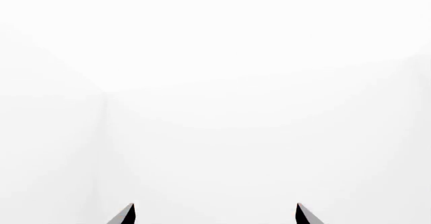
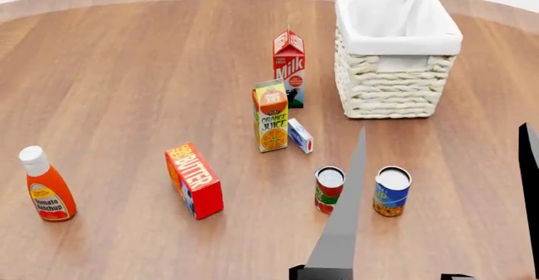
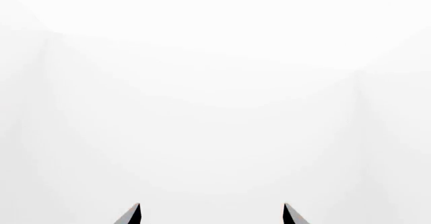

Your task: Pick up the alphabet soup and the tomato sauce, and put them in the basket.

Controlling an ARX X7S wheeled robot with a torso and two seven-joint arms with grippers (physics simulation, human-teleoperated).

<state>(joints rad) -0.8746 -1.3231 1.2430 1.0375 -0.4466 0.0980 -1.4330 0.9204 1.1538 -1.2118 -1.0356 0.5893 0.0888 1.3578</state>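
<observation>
The alphabet soup [image 2: 392, 192], a blue-labelled can with a silver top, stands upright on the wooden table near its front. Just to its left stands the tomato sauce [image 2: 327, 190], a red and green can partly covered by one finger. The cream wicker basket [image 2: 389, 92] with white lining sits behind them at the back right. My right gripper [image 2: 445, 128] is open and raised in the head view; its fingers [image 2: 344, 223] straddle the alphabet soup in the picture. The right gripper [image 3: 211, 205] and left gripper [image 1: 215, 205] wrist views show only spread fingertips against blank white. The left gripper is outside the head view.
A milk carton [image 2: 289, 65], an orange juice carton [image 2: 271, 116] and a small white box [image 2: 300, 135] stand left of the basket. A red butter box [image 2: 194, 180] lies further left, and a ketchup bottle [image 2: 47, 188] stands at the far left.
</observation>
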